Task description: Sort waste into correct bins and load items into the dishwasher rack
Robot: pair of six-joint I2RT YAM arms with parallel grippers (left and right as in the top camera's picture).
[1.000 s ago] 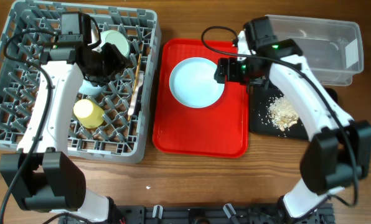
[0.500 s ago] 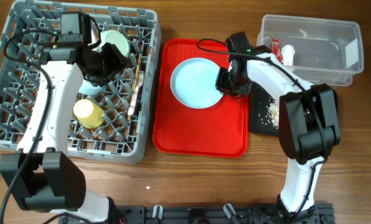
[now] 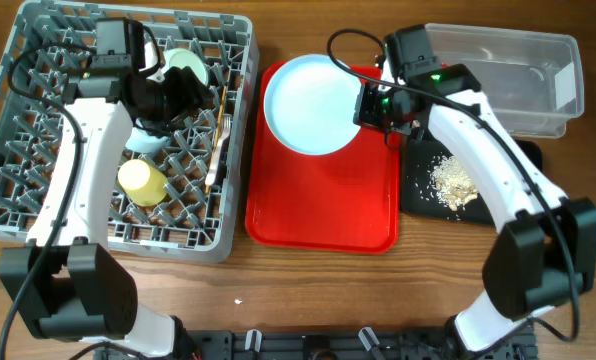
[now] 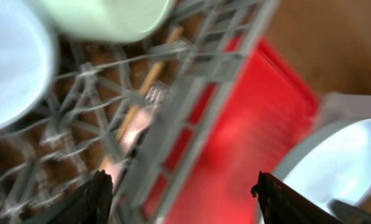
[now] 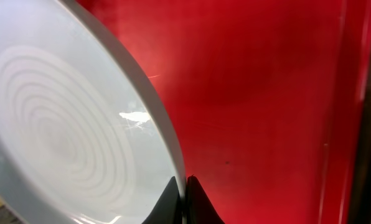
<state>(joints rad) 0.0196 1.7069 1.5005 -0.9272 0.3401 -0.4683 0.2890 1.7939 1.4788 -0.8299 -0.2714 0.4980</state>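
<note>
Counter (image 3: 308, 290): bare wood strip nearest the arm bases; everything else sits beyond it.
Red tray (image 3: 318, 210): centre of counter, between rack and black tray; near half bare.
Black tray (image 3: 418, 190): just right of red tray; the right arm crosses over its far end.
Crumbs (image 3: 453, 182): beige heap on the black tray.
Dishwasher rack (image 3: 18, 170): grey crate, left of red tray and just beside it.
Yellow cup (image 3: 141, 181): lying among the pegs in the rack's near half.
Chopsticks (image 3: 216, 140): along the rack's right wall, inside it.
Bowls: one mint bowl (image 3: 190, 68) stands on edge in the rack's far part; a second (image 3: 143, 145) is mostly hidden under the left arm.
Left tool (image 3: 183, 98): over the rack's far right area; left wrist view shows its fingers (image 4: 98, 199) spread wide, nothing between them.
Plate (image 3: 313, 103): pale blue, over the red tray's far left corner, its edge reaching past the tray's far rim; looks tilted in the right wrist view.
Right tool (image 5: 184, 193): clenched on the plate's right rim, fingertips pinched against it.
Clear tub (image 3: 538, 110): far right, behind the black tray; the right arm covers its left end.
</note>
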